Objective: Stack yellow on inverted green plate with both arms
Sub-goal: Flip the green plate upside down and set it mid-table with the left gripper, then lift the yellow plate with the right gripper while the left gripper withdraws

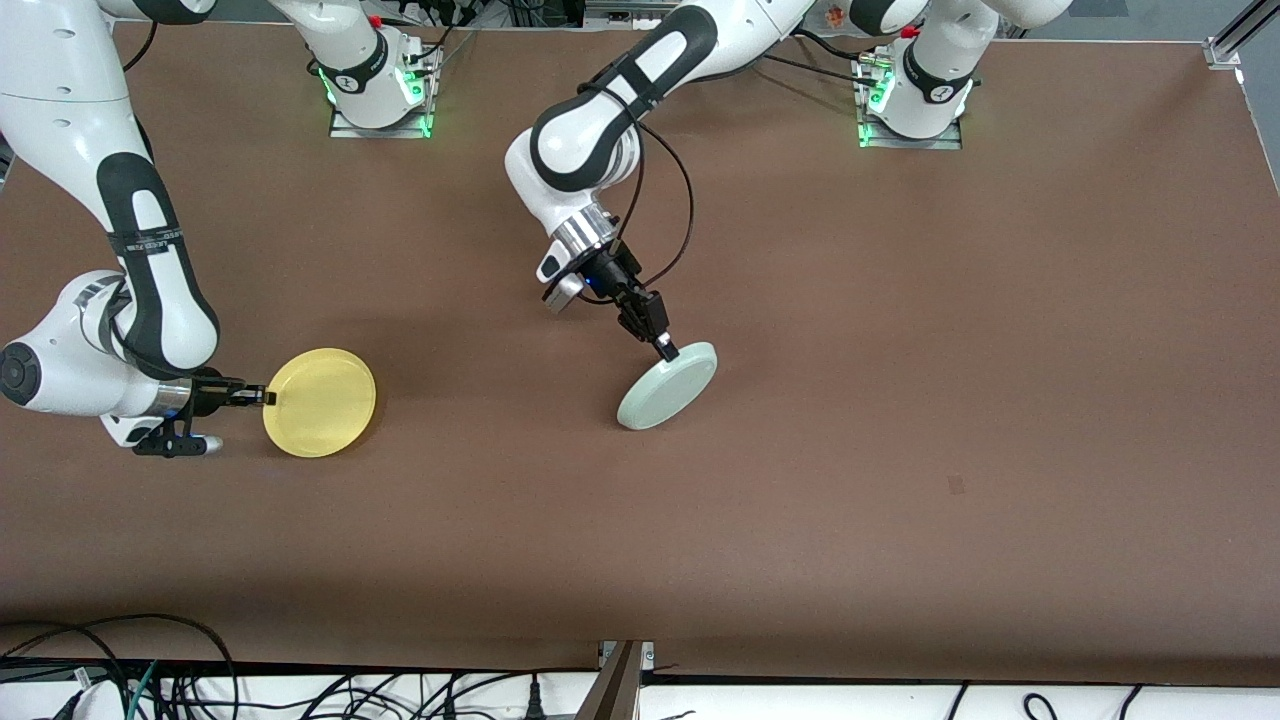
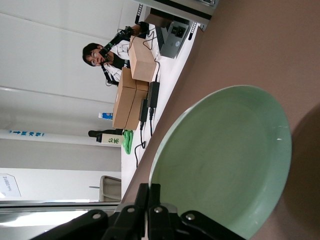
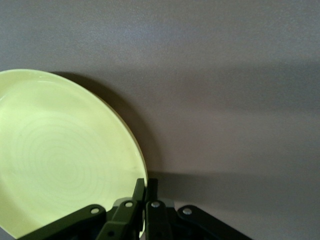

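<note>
The green plate (image 1: 668,386) is taken as the landmark; it is found near the middle of the brown table (image 1: 900,400), tilted up on edge, with its lower rim on the tabletop and its greyish underside turned toward the front camera. Its upper rim is pinched by the left gripper (image 1: 665,349), whose fingers are closed tight on the edge. In the left wrist view the plate's pale hollow face (image 2: 225,160) is seen, with the rim clamped between the closed fingers (image 2: 141,200).

The yellow plate (image 1: 320,402) is seen well apart from the green plate, toward the right arm's end of the table. Its rim is gripped by the right gripper (image 1: 262,397), with the fingers closed on the edge (image 3: 139,192).
</note>
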Tool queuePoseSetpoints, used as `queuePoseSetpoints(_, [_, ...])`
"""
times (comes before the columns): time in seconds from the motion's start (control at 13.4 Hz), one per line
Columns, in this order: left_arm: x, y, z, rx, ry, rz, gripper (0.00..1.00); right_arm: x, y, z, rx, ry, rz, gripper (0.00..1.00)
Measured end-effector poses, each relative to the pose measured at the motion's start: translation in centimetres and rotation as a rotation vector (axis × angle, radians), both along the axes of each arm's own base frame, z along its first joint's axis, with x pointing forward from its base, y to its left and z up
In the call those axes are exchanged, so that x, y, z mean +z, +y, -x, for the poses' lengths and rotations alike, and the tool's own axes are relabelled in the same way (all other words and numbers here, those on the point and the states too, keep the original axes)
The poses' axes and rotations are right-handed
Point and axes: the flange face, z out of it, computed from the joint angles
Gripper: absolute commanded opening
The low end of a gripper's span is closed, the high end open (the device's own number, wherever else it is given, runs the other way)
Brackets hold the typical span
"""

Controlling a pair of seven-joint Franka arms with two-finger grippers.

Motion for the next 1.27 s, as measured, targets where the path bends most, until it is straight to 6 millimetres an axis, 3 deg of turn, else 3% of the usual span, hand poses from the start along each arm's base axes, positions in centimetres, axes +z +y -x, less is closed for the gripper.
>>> queuePoseSetpoints(0.07, [-0.4, -0.5, 1.1, 0.004, -0.016, -0.001, 0.0, 0.0, 0.0, 0.0, 0.002, -0.001, 0.0, 0.0])
queuePoseSetpoints(0.15, [-0.9, -1.0, 2.2, 0.007, -0.033, -0.001, 0.29, 0.1, 0.0, -0.1, 0.004, -0.003, -0.001, 0.0])
queuePoseSetpoints(0.22, [-1.5, -1.5, 3.4, 0.004, -0.045, -0.002, 0.8, 0.2, 0.0, -0.2, 0.006, -0.006, -0.001, 0.0])
queuePoseSetpoints(0.3, [-2.3, -2.1, 4.5, -0.009, -0.047, 0.0, 1.0, 0.5, 0.1, -0.4, 0.009, -0.012, -0.001, 0.0])
queuePoseSetpoints(0.45, [-3.8, -3.1, 6.6, -0.03, -0.059, 0.014, 1.0, 2.3, 0.2, -1.3, 0.018, -0.026, -0.006, 0.0])
queuePoseSetpoints(0.9, [-5.9, -5.2, 12.9, 0.095, -0.104, 0.277, 1.0, 14.3, 1.0, -3.9, 0.079, 0.01, -0.07, 0.0])
queuePoseSetpoints(1.05, [-6.6, -6.2, 13.6, 0.141, -0.085, 0.444, 1.0, 17.2, 1.5, -4.2, 0.102, 0.026, -0.086, 0.0])
queuePoseSetpoints(1.27, [-7.2, -7.2, 12.3, 0.27, -0.025, 0.721, 1.0, 19.4, 2.9, -4.5, 0.126, 0.02, -0.097, 0.0])
